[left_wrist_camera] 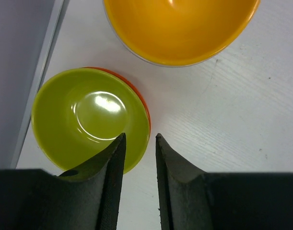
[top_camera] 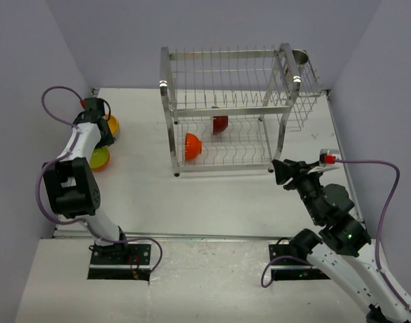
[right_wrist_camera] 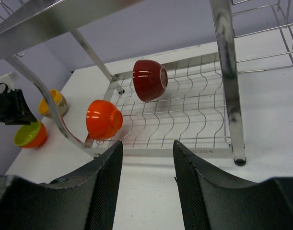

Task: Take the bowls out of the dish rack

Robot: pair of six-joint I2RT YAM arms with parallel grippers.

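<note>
Left wrist view: I saw the yellow bowl [left_wrist_camera: 180,28] cut off by the top edge. The orange bowl [left_wrist_camera: 140,93] showed only a rim sliver under the lime-green bowl [left_wrist_camera: 84,115]. Right wrist view: the dish rack [right_wrist_camera: 225,72] ran out of frame above.

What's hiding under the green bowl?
An orange bowl: the green bowl sits nested in it. Only the orange bowl's edge and side show; its inside is covered.

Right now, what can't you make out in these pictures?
- Left wrist view: orange bowl shows only a rim sliver; the lime-green bowl nested in it hides the rest.
- Left wrist view: yellow bowl, cut by the top edge.
- Top view: metal cup too small to see inside.
- Right wrist view: dish rack, upper tier cut by the top edge.
</note>
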